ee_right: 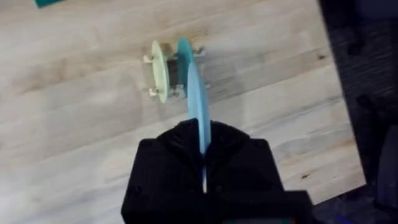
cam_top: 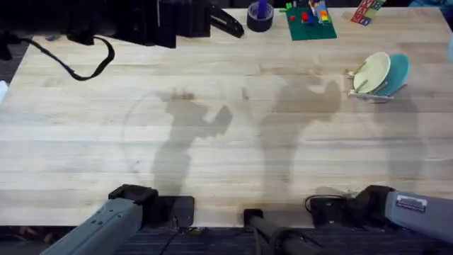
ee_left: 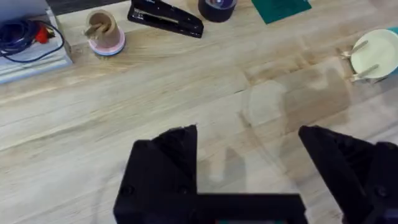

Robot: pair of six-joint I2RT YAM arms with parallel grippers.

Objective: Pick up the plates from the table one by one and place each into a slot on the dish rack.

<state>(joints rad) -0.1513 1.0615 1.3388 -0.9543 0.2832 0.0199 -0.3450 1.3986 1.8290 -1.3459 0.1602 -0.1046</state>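
The dish rack (cam_top: 374,93) stands on the table (cam_top: 212,127) at the far right, with a cream-yellow plate (cam_top: 371,72) and a teal plate (cam_top: 396,71) upright in its slots. In the right wrist view my right gripper (ee_right: 200,132) is shut on a pale blue plate (ee_right: 196,102), held edge-on. It hangs over the table short of the rack (ee_right: 149,60), where the cream plate (ee_right: 160,71) and teal plate (ee_right: 184,51) stand. My left gripper (ee_left: 247,134) is open above bare planks with nothing between its fingers. The rack (ee_left: 356,76) lies far off from it.
Along the far edge sit a dark tape roll (cam_top: 260,17), a black stapler (cam_top: 226,25), a green baseplate with bricks (cam_top: 310,21) and black equipment with a cable (cam_top: 92,64). A pink cup (ee_left: 104,36) and a grey box with wires (ee_left: 28,43) stand further left.
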